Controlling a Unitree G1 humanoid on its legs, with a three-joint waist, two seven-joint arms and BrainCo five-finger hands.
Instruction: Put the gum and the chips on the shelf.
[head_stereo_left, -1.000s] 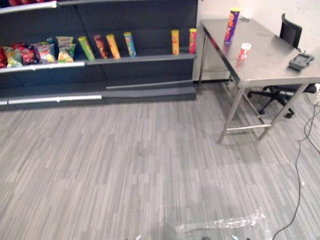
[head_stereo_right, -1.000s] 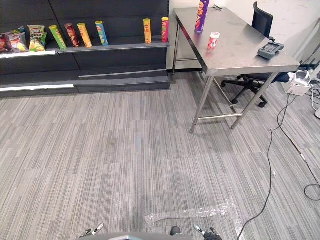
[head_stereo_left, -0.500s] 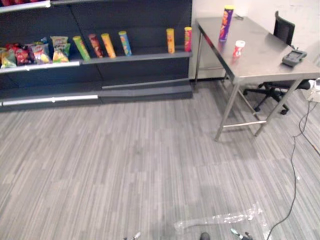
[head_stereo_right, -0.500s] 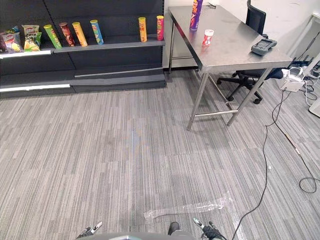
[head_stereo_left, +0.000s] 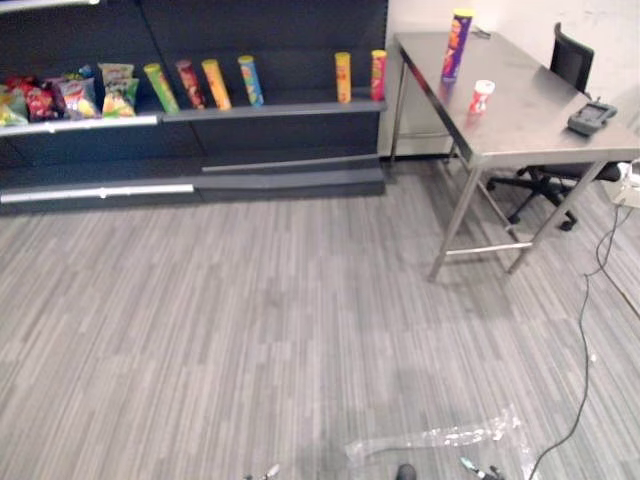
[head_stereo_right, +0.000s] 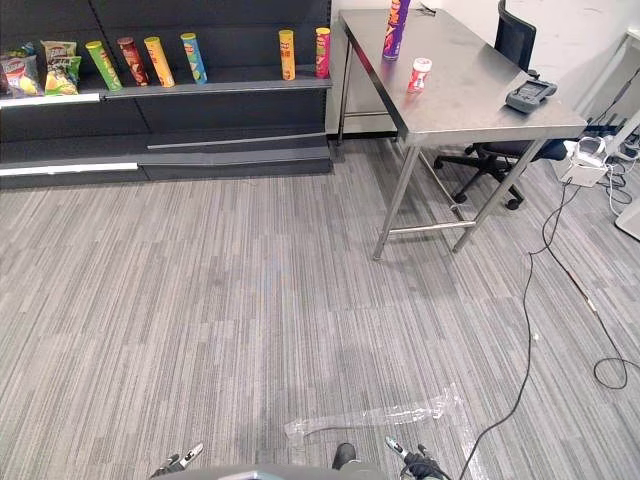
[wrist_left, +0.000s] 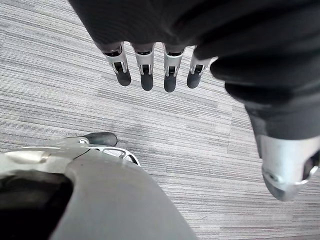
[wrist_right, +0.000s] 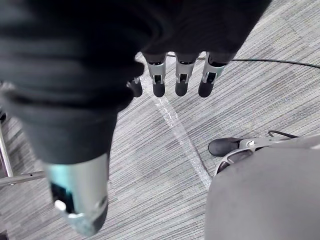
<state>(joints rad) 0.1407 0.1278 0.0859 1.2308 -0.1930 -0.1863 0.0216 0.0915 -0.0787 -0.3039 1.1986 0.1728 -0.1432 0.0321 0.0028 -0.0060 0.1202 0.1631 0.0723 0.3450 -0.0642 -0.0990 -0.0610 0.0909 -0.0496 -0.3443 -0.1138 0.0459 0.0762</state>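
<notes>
Left eye view: the tall purple chips can (head_stereo_left: 459, 44) and small red-and-white gum bottle (head_stereo_left: 481, 97) stand on the steel table (head_stereo_left: 540, 130), far right, beside the dark shelf (head_stereo_left: 270, 113). Left wrist view: the left hand (wrist_left: 145, 67) hangs with fingers straight and apart, empty. Right wrist view: the right hand (wrist_right: 181, 79) likewise.

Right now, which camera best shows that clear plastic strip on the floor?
The right eye view: the clear plastic strip shows full length, lying flat. The left eye view shows it much the same, lower down. The right wrist view catches one stretch up close, past the right hand.
</notes>
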